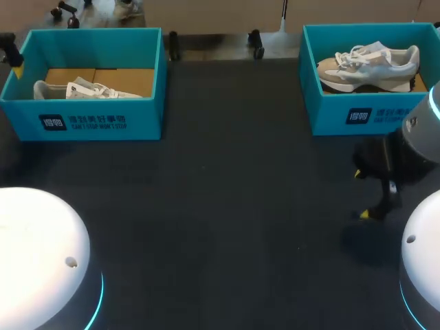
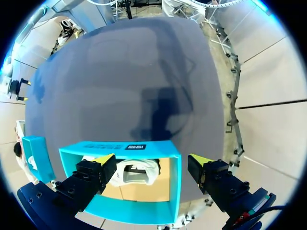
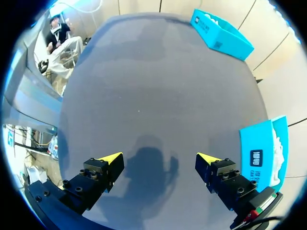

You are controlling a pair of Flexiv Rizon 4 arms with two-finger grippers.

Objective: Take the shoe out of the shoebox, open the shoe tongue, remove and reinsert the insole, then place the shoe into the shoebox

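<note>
No step looks done yet. The right shoe [image 1: 368, 65] lies inside the right shoebox [image 1: 330, 113], the left shoe [image 1: 82, 89] inside the left shoebox [image 1: 89, 122]. The left gripper [image 2: 151, 162] hangs above the left shoebox, fingers apart, empty; the right gripper [image 3: 160, 158], also apart, is over the table [image 1: 227, 206]. All 4 steps remain

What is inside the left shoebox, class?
A white shoe lies on the brown cardboard floor of the left shoebox. Its front wall covers the shoe's sole and lower side.

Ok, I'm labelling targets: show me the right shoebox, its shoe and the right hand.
right shoebox [image 1: 330, 113], head view, front wall
shoe [image 1: 375, 69], head view, side of upper
right hand [image 3: 159, 159], right wrist view, midway between fingertips
</note>
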